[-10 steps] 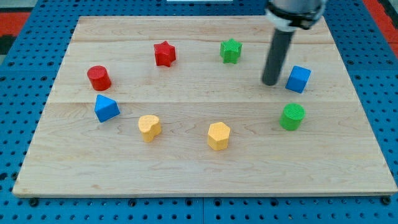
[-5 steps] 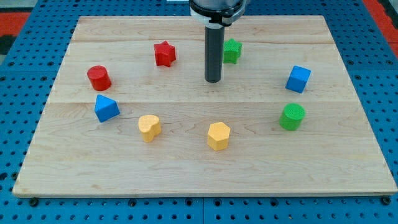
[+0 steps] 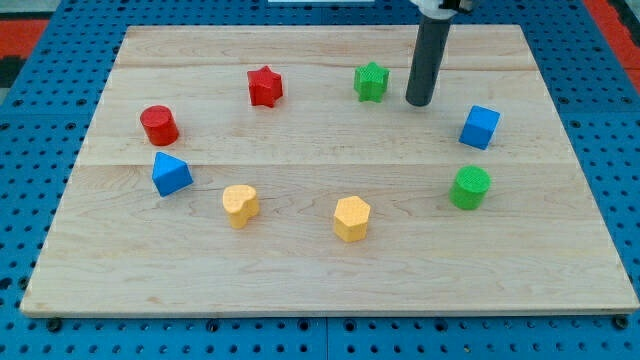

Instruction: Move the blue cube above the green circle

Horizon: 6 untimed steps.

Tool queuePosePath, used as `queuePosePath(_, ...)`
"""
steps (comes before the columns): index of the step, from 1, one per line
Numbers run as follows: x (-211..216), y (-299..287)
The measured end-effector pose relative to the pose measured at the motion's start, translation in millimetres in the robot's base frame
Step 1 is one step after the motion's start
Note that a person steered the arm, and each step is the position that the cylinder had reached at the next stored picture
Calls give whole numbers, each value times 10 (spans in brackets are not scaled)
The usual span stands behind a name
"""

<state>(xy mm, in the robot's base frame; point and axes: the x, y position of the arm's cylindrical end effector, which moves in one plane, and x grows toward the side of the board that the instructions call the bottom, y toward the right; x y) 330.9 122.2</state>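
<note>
The blue cube sits on the wooden board at the view's right, just above the green circle, with a small gap between them. My tip stands to the left of the blue cube and a little higher up the view, apart from it. It is just right of the green star, not touching it.
A red star and a red cylinder lie at the upper left. A blue triangle is at the left. A yellow heart and a yellow hexagon lie toward the view's bottom.
My tip swung from beside the blue cube to the left past the green star, then back right and up to its present spot. No block has moved.
</note>
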Motion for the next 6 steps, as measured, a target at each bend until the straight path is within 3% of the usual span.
queuePosePath(1, -53, 62)
queuePosePath(3, 194, 999)
queuePosePath(5, 412, 584)
queuePosePath(6, 463, 1292)
